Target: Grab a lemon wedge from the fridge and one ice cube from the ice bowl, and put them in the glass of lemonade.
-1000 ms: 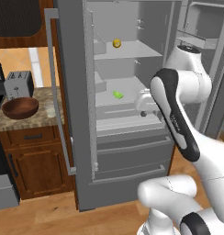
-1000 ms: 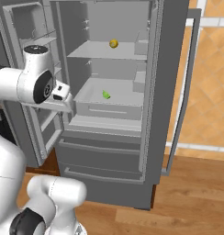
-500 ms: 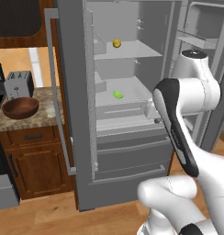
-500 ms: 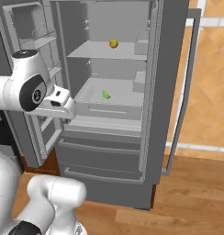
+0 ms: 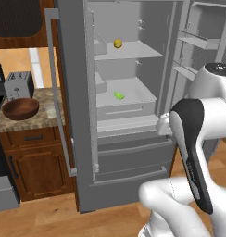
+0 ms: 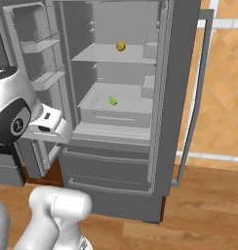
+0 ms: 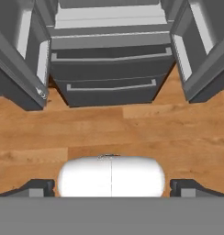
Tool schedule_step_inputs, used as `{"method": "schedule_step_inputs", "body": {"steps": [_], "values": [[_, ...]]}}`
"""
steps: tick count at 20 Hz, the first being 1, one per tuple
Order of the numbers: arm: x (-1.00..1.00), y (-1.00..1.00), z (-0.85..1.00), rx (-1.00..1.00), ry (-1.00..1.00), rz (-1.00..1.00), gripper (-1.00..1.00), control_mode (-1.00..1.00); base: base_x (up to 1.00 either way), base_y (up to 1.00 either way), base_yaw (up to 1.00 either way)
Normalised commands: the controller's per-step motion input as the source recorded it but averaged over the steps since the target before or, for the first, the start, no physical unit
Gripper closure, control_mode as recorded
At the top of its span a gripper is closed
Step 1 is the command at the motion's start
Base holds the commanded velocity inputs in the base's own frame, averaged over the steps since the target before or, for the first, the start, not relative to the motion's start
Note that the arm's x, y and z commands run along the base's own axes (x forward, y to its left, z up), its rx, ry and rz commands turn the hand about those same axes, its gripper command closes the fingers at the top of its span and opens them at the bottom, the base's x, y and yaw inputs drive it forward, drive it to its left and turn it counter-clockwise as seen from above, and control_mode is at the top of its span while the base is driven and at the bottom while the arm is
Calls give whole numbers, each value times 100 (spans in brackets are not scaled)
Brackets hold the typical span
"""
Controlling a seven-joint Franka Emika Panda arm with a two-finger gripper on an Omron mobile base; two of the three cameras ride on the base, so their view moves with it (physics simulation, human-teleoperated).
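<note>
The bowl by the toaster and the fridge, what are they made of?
The bowl looks like wood: dark reddish-brown with a dull, smooth finish. The fridge looks like steel: flat grey outside with long metal-looking handles, and pale, probably plastic shelves inside.

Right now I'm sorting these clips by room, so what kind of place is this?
A home kitchen, rendered rather than real: an open steel fridge with food on its shelves, a stone counter carrying a toaster and wooden bowl, and wood cabinets beneath.
</note>
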Motion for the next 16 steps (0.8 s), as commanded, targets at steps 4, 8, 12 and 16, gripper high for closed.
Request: {"method": "schedule_step_inputs", "body": {"steps": [4, 8, 12, 16], "values": [[-6, -3, 0, 0, -2, 0, -100, -100, 0, 0, 0], [16, -10, -14, 0, 4, -2, -100, -100, 0, 0, 0], [3, -2, -7, 0, 0, 0, -100, -100, 0, 0, 0], [-5, 12, -18, -8, -2, 0, -100, -100, 0, 0, 0]]}}
